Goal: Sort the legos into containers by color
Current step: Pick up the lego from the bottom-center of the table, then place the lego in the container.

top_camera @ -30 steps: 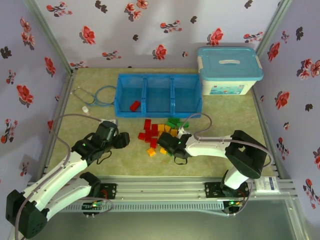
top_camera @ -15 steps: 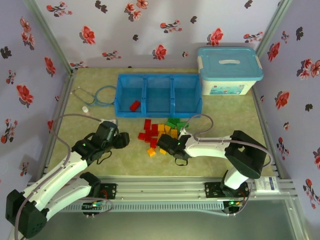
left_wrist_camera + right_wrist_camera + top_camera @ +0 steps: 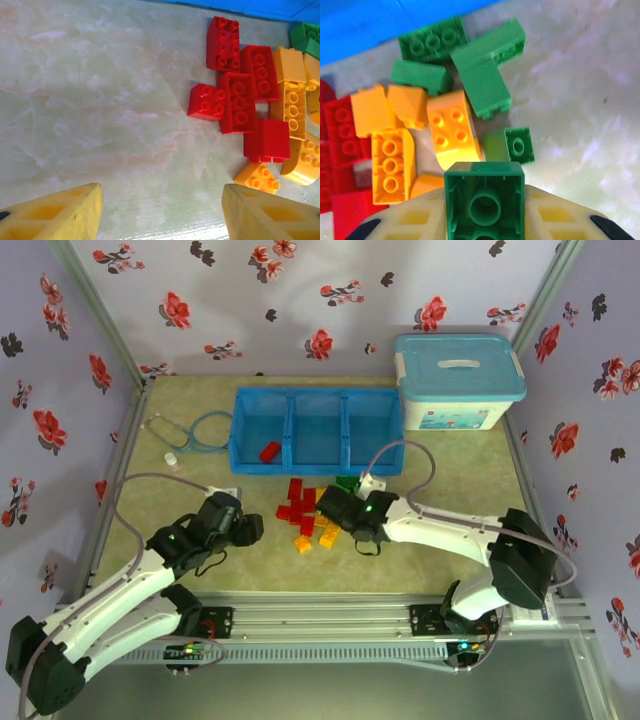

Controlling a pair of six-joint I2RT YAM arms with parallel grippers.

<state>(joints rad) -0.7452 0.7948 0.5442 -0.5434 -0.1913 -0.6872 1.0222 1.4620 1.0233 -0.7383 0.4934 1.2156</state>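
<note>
The blue tray [image 3: 318, 464] has three compartments; one red lego [image 3: 269, 451] lies in the left one, while the middle and right ones look bare. The loose legos [image 3: 312, 512] lie in a heap in front of the tray: red [image 3: 239, 95], orange-yellow [image 3: 452, 127] and green [image 3: 481, 75]. My right gripper [image 3: 484, 217] is shut on a green lego [image 3: 484, 200], held studs-down just above the heap's near right side. My right gripper [image 3: 338, 508] hangs over the heap. My left gripper [image 3: 162, 215] stands open over bare table left of the red bricks, its fingers [image 3: 55, 215] wide apart.
A white bin with a light-blue lid [image 3: 458, 380] stands right of the tray. A stethoscope [image 3: 190, 430] and a small white cap [image 3: 171, 457] lie at the tray's left. Bare tabletop spreads left of the heap under my left gripper [image 3: 248, 530].
My right gripper has risen and moved away from me over the heap with the green lego, its arm stretching out. My left gripper has shifted slightly right and nearer.
</note>
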